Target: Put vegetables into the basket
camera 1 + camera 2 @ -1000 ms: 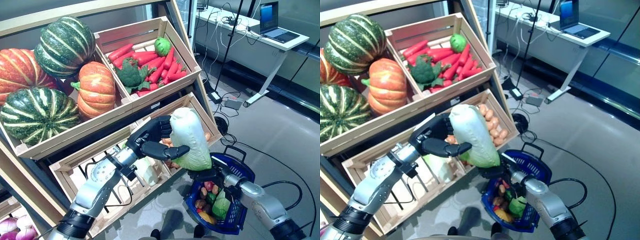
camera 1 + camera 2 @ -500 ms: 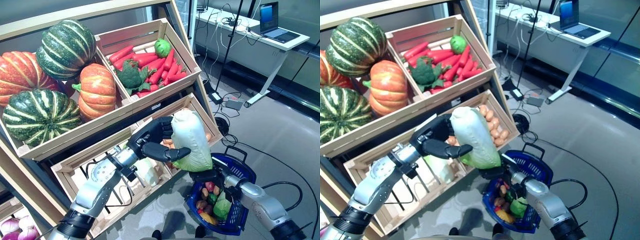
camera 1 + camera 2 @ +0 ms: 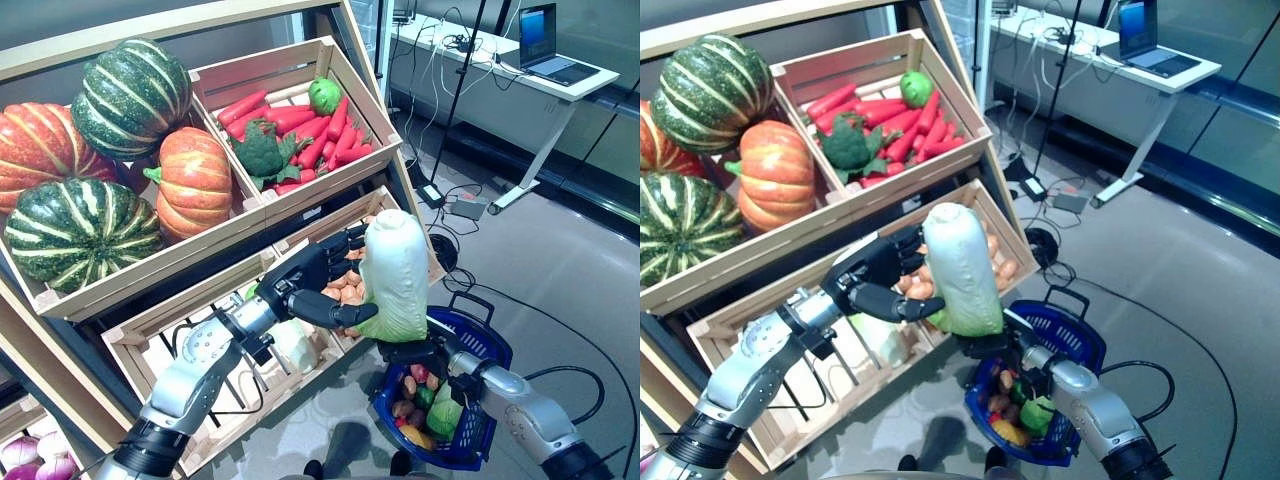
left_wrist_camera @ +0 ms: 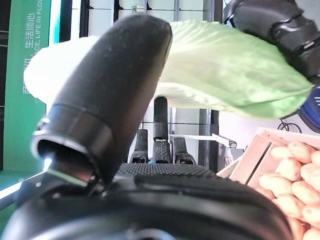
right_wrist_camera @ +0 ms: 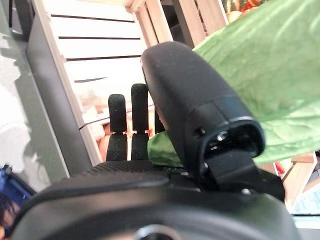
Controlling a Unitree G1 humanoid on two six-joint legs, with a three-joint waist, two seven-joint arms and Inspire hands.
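The long pale-green leafy cabbage stands upright in the air over the blue plastic basket's rim, in front of the lower wooden potato crate. The left hand is open beside it, thumb and fingers spread; the right hand supports its leafy base (fingers straight in the wrist view). It looks bulky, crinkled and bruisable, so mid-body holds suit it.
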